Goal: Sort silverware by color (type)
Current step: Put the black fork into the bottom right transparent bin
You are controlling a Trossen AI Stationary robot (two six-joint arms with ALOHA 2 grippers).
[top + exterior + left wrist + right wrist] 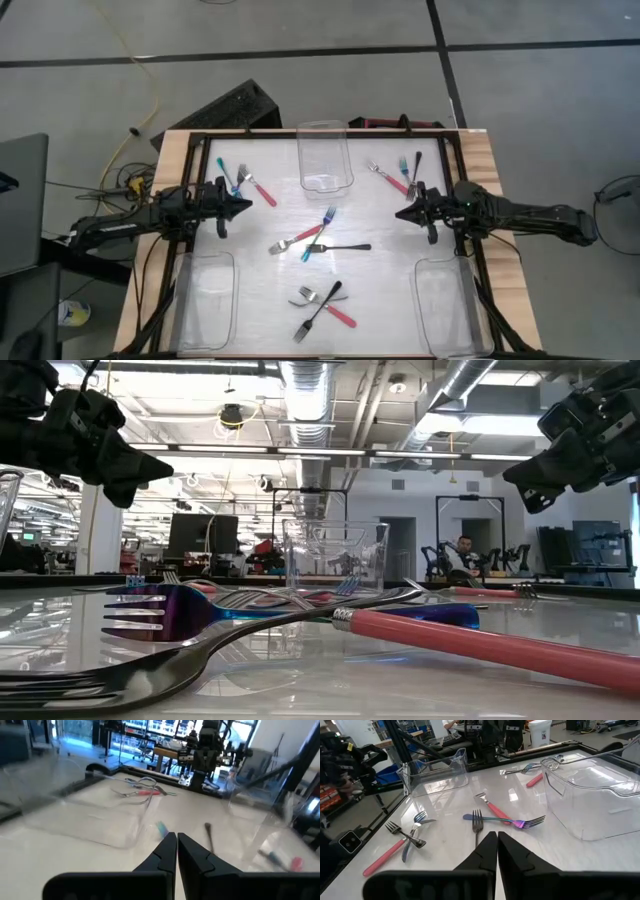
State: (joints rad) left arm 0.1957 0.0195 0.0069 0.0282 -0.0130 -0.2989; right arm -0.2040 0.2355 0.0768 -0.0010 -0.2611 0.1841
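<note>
Forks lie in several small heaps on the white table. A red-handled, a blue-handled and a black fork (320, 240) cross at the middle, also in the right wrist view (492, 817). Another heap (322, 305) lies near the front. Three forks lie at the far left, and a few forks (400, 172) at the far right. My left gripper (246, 208) hovers shut at the left, above the table. My right gripper (400, 213) hovers shut at the right. Both are empty.
Three clear plastic bins stand on the table: one at the far middle (323, 155), one at the near left (205, 300), one at the near right (445, 305). A dark frame (300, 135) runs around the table. Free room lies between the heaps.
</note>
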